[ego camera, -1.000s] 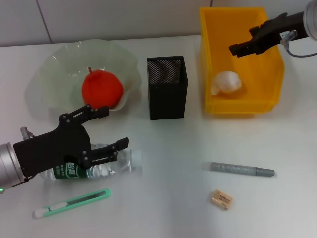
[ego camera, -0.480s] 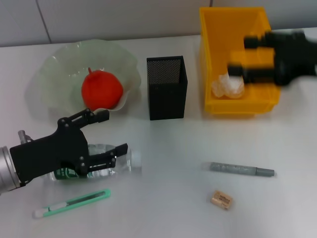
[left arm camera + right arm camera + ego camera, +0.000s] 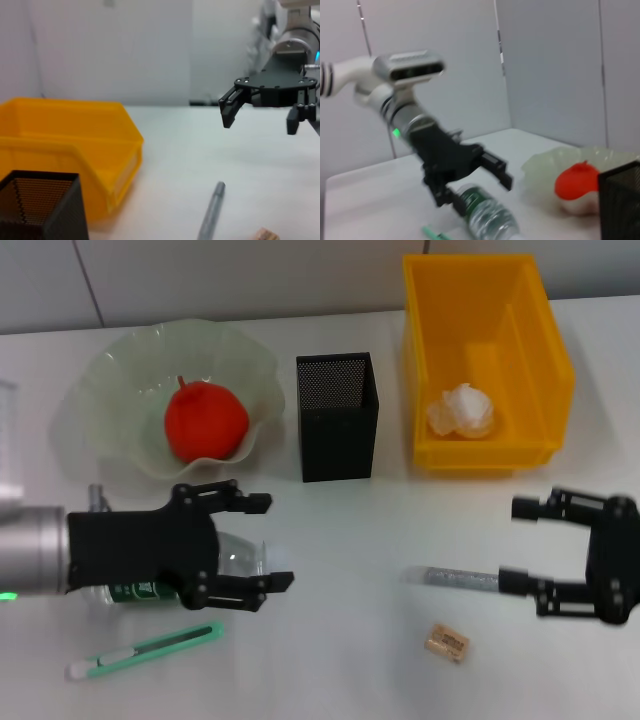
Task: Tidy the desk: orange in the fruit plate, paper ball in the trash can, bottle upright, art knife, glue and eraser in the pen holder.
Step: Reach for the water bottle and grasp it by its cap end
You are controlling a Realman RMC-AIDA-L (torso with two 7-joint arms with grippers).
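The left end effector (image 3: 262,540) hung with fingers apart over the lying bottle (image 3: 180,575) near the surface's (image 3: 340,660) front left edge, its fingers either side of the cap end. The right end effector (image 3: 520,545), also spread wide, hovered over the glue (image 3: 465,579) near the front right, the eraser (image 3: 446,642) just beside it. The art knife (image 3: 145,650) lay at the front edge. The orange (image 3: 205,421) sat in the fruit plate (image 3: 105,390), the paper ball (image 3: 461,410) in the trash can (image 3: 540,330), and the pen holder (image 3: 337,430) stood between them.
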